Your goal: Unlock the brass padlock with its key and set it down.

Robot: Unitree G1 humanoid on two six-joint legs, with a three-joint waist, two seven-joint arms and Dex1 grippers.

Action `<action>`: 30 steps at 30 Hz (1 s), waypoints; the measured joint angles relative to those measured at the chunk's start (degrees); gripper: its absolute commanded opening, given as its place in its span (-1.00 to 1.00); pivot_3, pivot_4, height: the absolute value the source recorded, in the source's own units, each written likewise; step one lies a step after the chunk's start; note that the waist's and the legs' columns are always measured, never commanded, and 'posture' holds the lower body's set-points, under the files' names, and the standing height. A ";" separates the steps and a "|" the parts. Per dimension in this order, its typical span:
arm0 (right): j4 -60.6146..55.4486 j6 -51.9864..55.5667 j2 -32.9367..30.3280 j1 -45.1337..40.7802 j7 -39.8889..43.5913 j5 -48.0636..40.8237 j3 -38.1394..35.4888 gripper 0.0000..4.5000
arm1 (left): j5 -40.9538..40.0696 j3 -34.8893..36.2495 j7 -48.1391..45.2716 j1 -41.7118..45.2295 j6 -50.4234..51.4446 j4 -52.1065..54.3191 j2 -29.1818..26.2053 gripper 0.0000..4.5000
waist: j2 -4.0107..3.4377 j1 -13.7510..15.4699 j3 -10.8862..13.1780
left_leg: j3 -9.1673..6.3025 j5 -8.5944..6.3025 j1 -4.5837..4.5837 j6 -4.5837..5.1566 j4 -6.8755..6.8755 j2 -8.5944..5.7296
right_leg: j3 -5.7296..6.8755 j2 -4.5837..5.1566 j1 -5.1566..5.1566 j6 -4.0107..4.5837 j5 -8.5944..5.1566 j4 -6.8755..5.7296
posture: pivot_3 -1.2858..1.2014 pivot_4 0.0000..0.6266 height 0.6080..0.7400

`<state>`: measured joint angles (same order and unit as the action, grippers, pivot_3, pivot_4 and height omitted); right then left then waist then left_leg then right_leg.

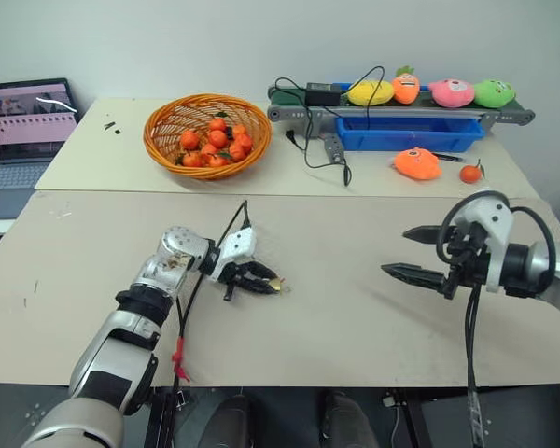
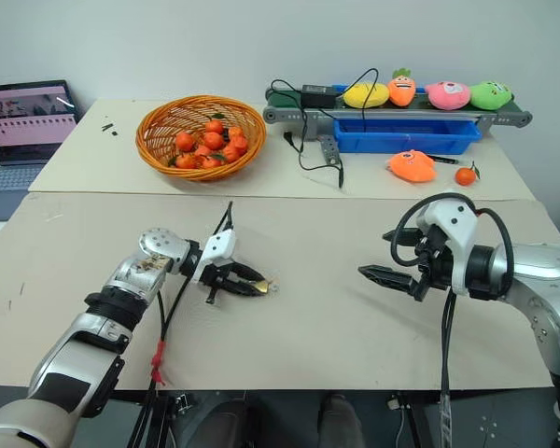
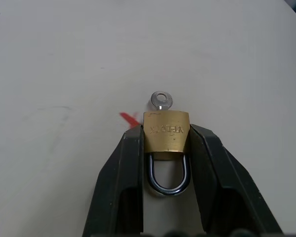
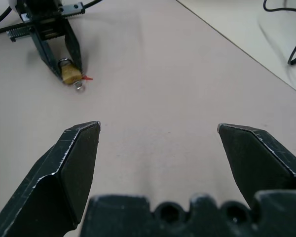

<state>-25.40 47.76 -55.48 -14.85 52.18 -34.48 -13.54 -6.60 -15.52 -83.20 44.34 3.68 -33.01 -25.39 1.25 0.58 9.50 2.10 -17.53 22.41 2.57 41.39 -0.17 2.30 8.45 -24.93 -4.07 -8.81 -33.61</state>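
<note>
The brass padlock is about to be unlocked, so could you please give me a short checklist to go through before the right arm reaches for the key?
1. Brass padlock gripped between the fingers of the left gripper: ok.
2. Key seated in the padlock body, its ringed head sticking out past the fingertips: ok.
3. Key head free of the fingers, with room to pinch it: ok.
4. Right gripper open and holding nothing: ok.
5. Table between the two grippers free of objects: ok.
6. Shackle released yet: cannot tell; it looks seated in the body.
</note>
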 measured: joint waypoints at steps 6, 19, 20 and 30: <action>-0.34 -0.01 1.97 -0.26 -0.64 -0.27 1.98 1.00 | -3.55 2.84 2.40 2.66 9.83 10.54 0.32 -0.64 | 0.00 0.07 0.00 | -0.02 0.01 0.01 -0.01 -0.01 -0.02 | 0.00 0.00 0.00 0.00 0.00 0.03 | 0.03 -0.52 1.00; -2.53 0.41 4.38 -2.92 -0.63 -3.72 3.92 1.00 | -8.80 1.53 6.27 3.24 20.39 31.72 1.51 -0.64 | -0.01 0.07 0.00 | -0.03 0.03 -0.02 -0.05 -0.03 -0.02 | -0.01 0.00 0.02 0.00 0.00 0.04 | 0.03 -0.52 1.00; -3.16 0.62 4.38 -2.91 -0.66 -4.32 3.92 1.00 | -9.07 1.34 6.41 3.18 20.54 32.15 1.51 -0.64 | 0.00 0.07 0.00 | -0.04 0.03 -0.02 -0.05 -0.03 -0.02 | -0.01 0.00 0.02 0.00 0.00 0.04 | 0.03 -0.52 1.00; -7.28 -4.91 4.60 -2.98 -5.07 2.96 10.56 0.64 | -9.56 0.65 7.75 3.30 22.37 32.17 1.78 -0.64 | -0.01 0.06 0.00 | -0.02 0.06 -0.05 -0.10 -0.03 -0.03 | -0.01 0.00 0.04 0.00 0.00 0.04 | 0.03 -0.52 1.00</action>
<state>-32.67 42.85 -50.89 -17.83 47.11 -31.51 -2.97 -16.16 -14.87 -75.45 47.64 26.05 -0.84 -23.61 1.24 0.64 9.50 2.08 -17.47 22.36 2.47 41.36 -0.19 2.29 8.45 -24.89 -4.07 -8.82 -33.57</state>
